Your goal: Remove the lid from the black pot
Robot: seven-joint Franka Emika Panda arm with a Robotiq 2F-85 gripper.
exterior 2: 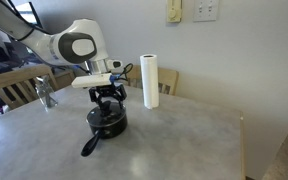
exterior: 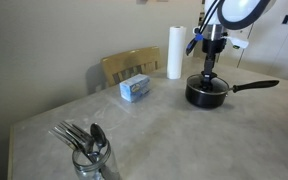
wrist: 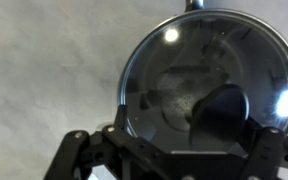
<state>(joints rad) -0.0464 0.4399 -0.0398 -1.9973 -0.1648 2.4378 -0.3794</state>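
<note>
The black pot point(exterior: 206, 95) stands on the table with its long handle point(exterior: 256, 85) pointing sideways; it also shows in an exterior view point(exterior 2: 106, 124). The glass lid point(wrist: 174, 70) with a metal rim lies on the pot. Its black knob point(wrist: 224, 115) sits between my fingers, closer to one of them. My gripper point(exterior: 210, 76) points straight down onto the lid, as an exterior view point(exterior 2: 108, 104) also shows. In the wrist view the gripper point(wrist: 189, 135) looks open around the knob.
A white paper towel roll point(exterior: 174, 52) stands behind the pot, also in an exterior view point(exterior 2: 150, 82). A blue box point(exterior: 136, 89) lies mid-table. A clear glass of cutlery point(exterior: 87, 150) stands at the front. A wooden chair point(exterior: 129, 65) is behind the table.
</note>
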